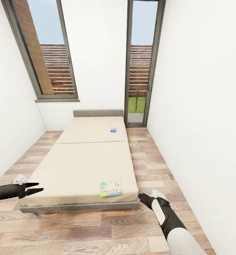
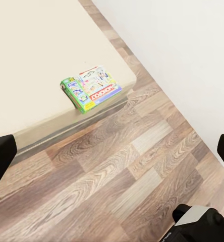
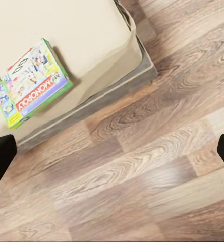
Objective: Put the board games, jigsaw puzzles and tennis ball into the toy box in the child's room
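Right claw (image 1: 143,196): carried low over the wood floor (image 1: 96,230) just off the bed's near corner; its wrist view shows fingertips at opposite edges, so jaws wide, nothing held. Left claw (image 1: 35,188): by the bed's other near corner, fingers parted, empty. Green-edged board game (image 1: 111,188): flat on the mattress at the foot edge, near the right claw. Blue board game (image 1: 113,130): far up the bed (image 1: 79,159), toward the headboard. Handling advice: take the near box first, descending over its short width and closing on opposite edges.
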Motion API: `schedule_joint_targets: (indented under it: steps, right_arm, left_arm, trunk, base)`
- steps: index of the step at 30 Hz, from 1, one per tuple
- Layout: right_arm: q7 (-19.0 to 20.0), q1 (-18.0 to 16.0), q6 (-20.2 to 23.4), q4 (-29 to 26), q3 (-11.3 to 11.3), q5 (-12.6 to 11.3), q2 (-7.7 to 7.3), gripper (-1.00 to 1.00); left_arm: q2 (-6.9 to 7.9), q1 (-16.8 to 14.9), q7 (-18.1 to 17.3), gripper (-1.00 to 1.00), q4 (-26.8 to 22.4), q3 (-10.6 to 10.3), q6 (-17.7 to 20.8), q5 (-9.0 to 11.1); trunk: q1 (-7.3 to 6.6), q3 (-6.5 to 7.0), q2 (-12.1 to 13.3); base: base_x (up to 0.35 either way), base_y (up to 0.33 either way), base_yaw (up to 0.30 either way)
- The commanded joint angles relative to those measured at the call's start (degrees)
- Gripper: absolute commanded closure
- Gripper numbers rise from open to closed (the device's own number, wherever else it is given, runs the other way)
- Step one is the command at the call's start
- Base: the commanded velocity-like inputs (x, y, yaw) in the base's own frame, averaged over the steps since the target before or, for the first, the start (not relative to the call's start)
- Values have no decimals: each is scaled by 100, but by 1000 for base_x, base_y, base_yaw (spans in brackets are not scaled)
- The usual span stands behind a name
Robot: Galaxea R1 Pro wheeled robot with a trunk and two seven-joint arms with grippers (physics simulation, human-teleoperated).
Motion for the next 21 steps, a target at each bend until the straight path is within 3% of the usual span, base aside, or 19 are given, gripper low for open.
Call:
schedule_joint_targets:
  steps: [1,3,8,12,21]
  right_arm:
    - [75,-4,-3,46,-86,-127,5,-100]
    - [629,-4,-62,396,-321,-363,-58,-100]
    - [2023,-4,-108,1197,-856,-830,-569,-100]
    - [2427,-4,-121,1358,-1273,-1184,-709,-100]
    - [2584,-4,-117,1389,-1385,-1268,-725,-100]
  left_arm:
    - [-2,-6,-21,-100,-1,41,17,-50]
    - [-5,-6,-21,-100,-2,41,17,-49]
    - [-7,-6,-21,-100,-3,41,17,-49]
    - [-12,-6,-21,-100,-6,41,17,-49]
    - [-16,-6,-9,-100,-8,41,18,-52]
  trunk:
    - [3,-11,-11]
    - [3,-11,-11]
    - [3,-11,-11]
    - [3,-11,-11]
    - [3,-11,-11]
  base:
    - [0,1,0]
    - [0,0,0]
    - [9,0,0]
    - [56,1,0]
    - [141,120,0]
